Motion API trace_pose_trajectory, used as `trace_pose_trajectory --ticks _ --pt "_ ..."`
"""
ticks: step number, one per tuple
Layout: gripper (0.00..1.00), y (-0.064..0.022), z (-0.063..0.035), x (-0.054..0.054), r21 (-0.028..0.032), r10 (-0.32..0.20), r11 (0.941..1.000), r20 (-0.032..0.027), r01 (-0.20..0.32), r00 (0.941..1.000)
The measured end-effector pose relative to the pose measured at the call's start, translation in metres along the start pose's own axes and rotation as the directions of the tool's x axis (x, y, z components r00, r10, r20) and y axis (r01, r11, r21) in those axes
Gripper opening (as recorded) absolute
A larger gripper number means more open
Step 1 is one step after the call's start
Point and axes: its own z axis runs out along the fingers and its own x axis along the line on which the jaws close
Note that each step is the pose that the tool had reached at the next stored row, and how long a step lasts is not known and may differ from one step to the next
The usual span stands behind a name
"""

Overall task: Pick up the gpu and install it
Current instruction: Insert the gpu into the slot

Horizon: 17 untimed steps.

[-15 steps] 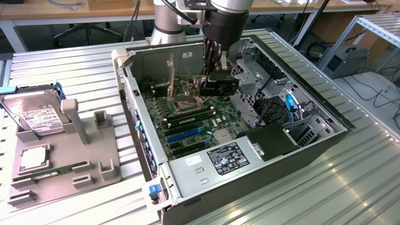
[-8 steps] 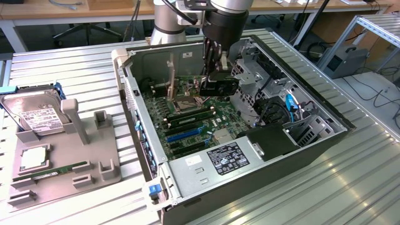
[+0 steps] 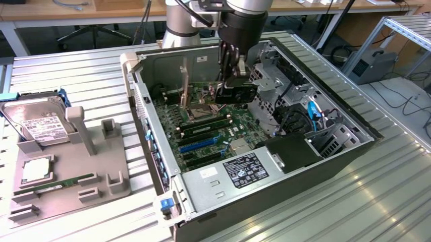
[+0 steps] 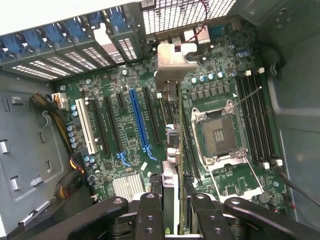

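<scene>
Wrist view: hand (image 4: pixel 176 205) pinches gpu (image 4: pixel 172 130) edge-on, bracket end pointing toward the case's rear wall.

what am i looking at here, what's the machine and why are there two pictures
It is a robot arm with a gripper on its end, working over an open computer case that lies on a metal table.

One picture comes from a camera standing off to the side. The other comes from a camera on the arm's wrist, looking down past the gripper's fingers into the case.

The gripper is shut on the gpu, a small card with a silver end bracket. It holds the card edge-down above the green motherboard, which carries a long blue slot and an empty processor socket.

Beside the case, at the exterior view's left, a grey holder carries a hard drive and a thin RAM stick.
</scene>
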Motion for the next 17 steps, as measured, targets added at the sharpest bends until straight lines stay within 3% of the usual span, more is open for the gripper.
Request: trace_pose_trajectory --ticks 17 --pt "0.27 0.0000 0.0006 0.0000 0.0011 -0.040 0.9992 -0.0044 0.040 0.9992"
